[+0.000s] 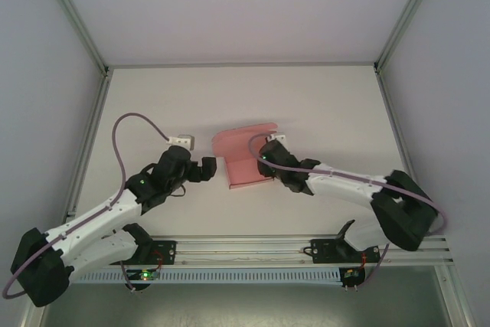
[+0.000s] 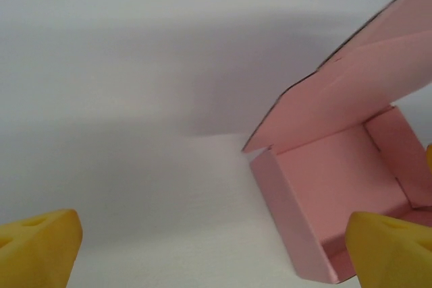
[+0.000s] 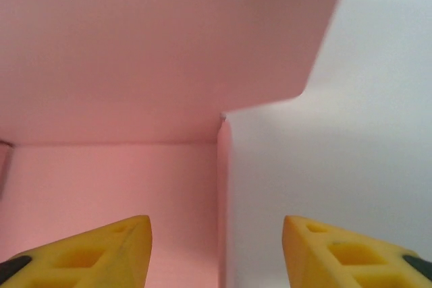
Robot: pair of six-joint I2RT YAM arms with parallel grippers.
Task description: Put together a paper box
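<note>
**A:** Where is the paper box [image 1: 243,165] sitting?

**B:** Around the middle of the table [image 1: 321,105]. Its tray is folded up with the walls standing. The lid [image 1: 243,137] rises from the 12 o'clock edge and leans back away from the tray, not closed.

**A:** And the arms?

**B:** The left end effector [image 1: 208,168] is at the box's 9 o'clock, just beside it, with its fingers spread wide and nothing between them. The right end effector [image 1: 268,161] is at 3 o'clock. In its wrist view it is released too, with one finger over the pink floor and the other over bare table, straddling the side wall [image 3: 223,187].

**A:** How do you expect the box to handle?

**B:** It looks like thin card, so I'd judge it very light and easy to push across the smooth table. It should be stiff along the creases and floppy across the open panels. A hard squeeze would likely dent a wall, and the lid will probably spring back up unless its flap is tucked in.

**A:** So where would you take hold?

**B:** On a wall close to a folded corner, where the card is firmest, and only lightly. That straddled wall suits a steadying pinch. The lid is best pressed near its free edge rather than at the hinge.
</note>
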